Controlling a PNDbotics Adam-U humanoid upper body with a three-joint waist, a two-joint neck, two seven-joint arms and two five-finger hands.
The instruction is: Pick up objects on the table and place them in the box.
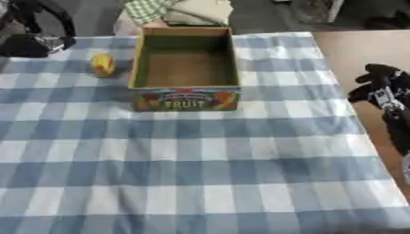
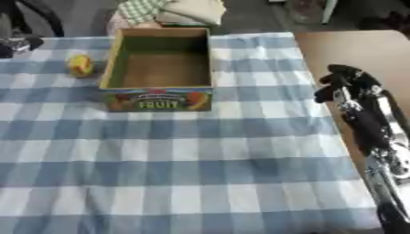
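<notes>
Left eye view: the open cardboard box (image 1: 184, 68) stands empty on the checked cloth (image 1: 200, 173); a small yellow rounded object (image 1: 102, 64) lies just beside its left wall — your next pick. Left hand (image 1: 32, 45) hovers near; fingers unclear. Right eye view: right hand (image 2: 346, 84) idles at the table edge — curled, empty.

Box: one, open-topped cardboard box (image 1: 185, 68), "FRUIT" printed on its near side, nothing inside.
Yellow object: one, small, with a red mark (image 1: 102, 64), on the cloth just left of the box.
Tablecloth: one, blue-and-white checked (image 1: 200, 169).
Table: one (image 2: 352, 48).
Right robot hand: one (image 2: 342, 84).
Left robot hand: one (image 1: 32, 45).
</notes>
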